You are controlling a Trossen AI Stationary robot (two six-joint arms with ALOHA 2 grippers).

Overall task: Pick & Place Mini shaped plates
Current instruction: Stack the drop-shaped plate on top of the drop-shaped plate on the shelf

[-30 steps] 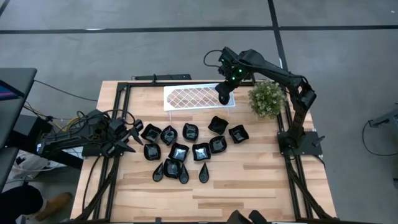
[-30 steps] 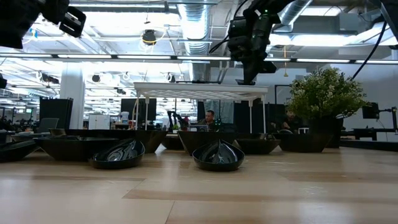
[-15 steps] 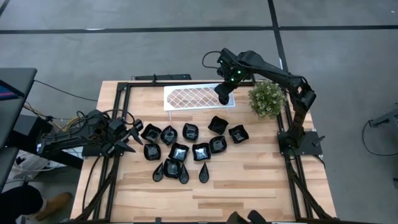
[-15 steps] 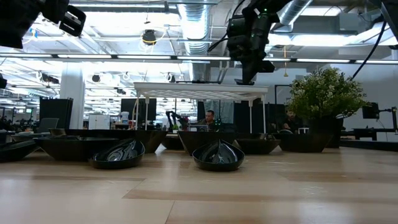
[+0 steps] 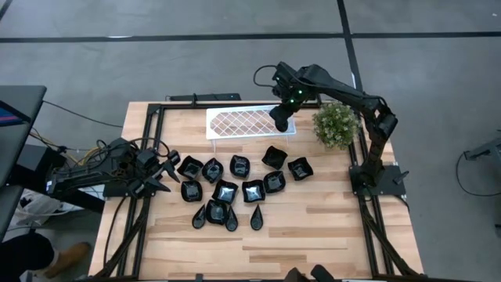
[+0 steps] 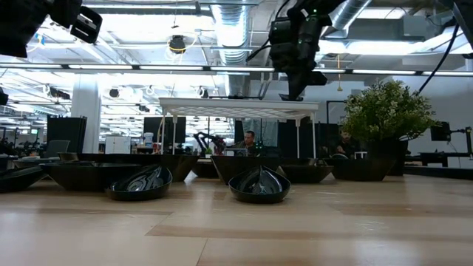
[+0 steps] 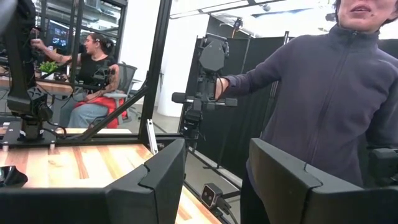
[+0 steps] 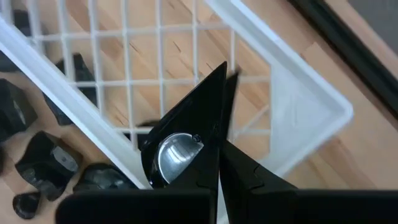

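A teardrop plate (image 8: 183,146) is seen pinched between the shut fingers of the right gripper (image 8: 219,149), its glossy bowl low in the grip and its pointed tip reaching away from the wrist, so its long axis runs along the line of the fingers. It is held over the right end of the white lattice tray (image 5: 235,123), which lies along the far edge of the tabletop, the green plant (image 5: 337,124) just beside that end. The drop point is judged to lie straight below the claw, so the coming move looks like a lowering and a release onto the lattice, not a sideways carry.

The other mini shaped plates (image 5: 239,188) are gathered in a cluster across the middle of the tabletop, near of the tray and clear of it. They lie closer to the left gripper (image 5: 160,168), which is parked at the left edge with its fingers spread wide and nothing between them.

From above, the right gripper (image 5: 282,117) is placed over the tray's right end, but what it carries cannot be made out there. The right wrist view supplies that: the plate's shape, the clamp on it, and the grid directly beneath. The low view adds height: the tray is shown raised on legs, with the gripper (image 6: 292,92) just above its top. The left wrist view looks out at the room, where people are seen.
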